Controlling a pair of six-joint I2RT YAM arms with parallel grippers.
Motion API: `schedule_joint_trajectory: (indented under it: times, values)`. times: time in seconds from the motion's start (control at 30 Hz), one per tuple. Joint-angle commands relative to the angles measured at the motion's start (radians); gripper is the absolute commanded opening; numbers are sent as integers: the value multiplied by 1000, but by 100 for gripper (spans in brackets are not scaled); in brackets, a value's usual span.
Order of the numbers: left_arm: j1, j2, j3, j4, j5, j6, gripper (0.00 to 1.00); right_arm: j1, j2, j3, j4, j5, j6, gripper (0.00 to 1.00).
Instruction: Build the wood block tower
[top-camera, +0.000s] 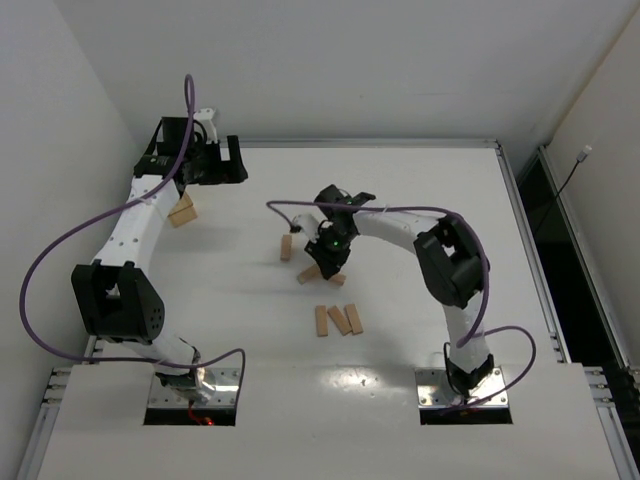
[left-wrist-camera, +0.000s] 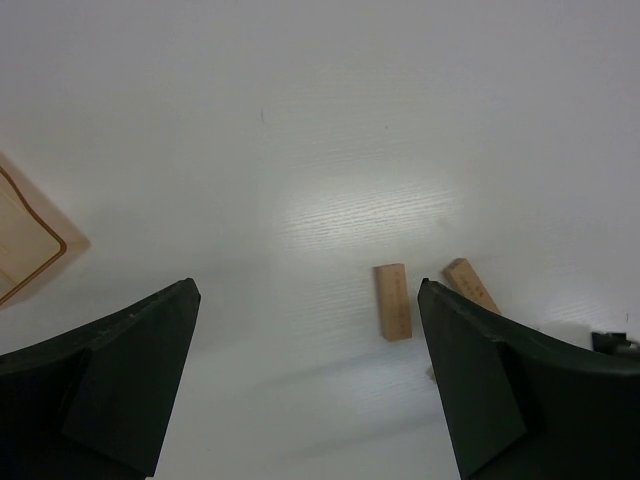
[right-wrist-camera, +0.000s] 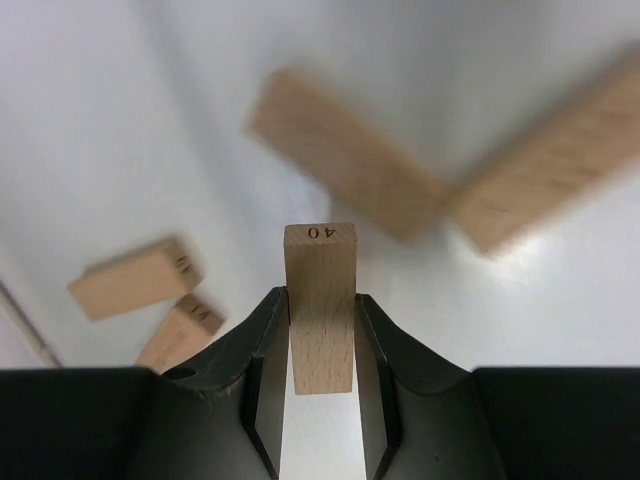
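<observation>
White table (top-camera: 400, 180), amber box (top-camera: 182, 211) far left, right gripper (right-wrist-camera: 320, 300) clamping wood block (right-wrist-camera: 319, 262), left gripper (left-wrist-camera: 308, 288) agape

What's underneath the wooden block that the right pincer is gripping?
Beneath the held block, clamped in the right pincer, a slanted block and a second block lie on the table, forming a V. Whatever sits straight behind the held block is covered.

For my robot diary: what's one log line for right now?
left gripper: open, empty | right gripper: holding wood block | loose blocks: on table
</observation>
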Motion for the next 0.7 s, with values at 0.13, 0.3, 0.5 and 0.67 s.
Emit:
schedule_joint_trajectory:
  times: [0.13, 0.3, 0.5, 0.67]
  values:
    - [10, -12, 22, 26, 17, -14, 90, -144, -171, 46, 225, 56, 434, 0]
    - [10, -3, 22, 26, 17, -14, 90, -153, -139, 78, 216, 194, 650, 0]
    - [10, 6, 22, 26, -12, -14, 90, -98, -83, 124, 130, 533, 908, 0]
    - [10, 6, 12, 35, -21, -14, 90, -89, -62, 98, 119, 581, 1001, 0]
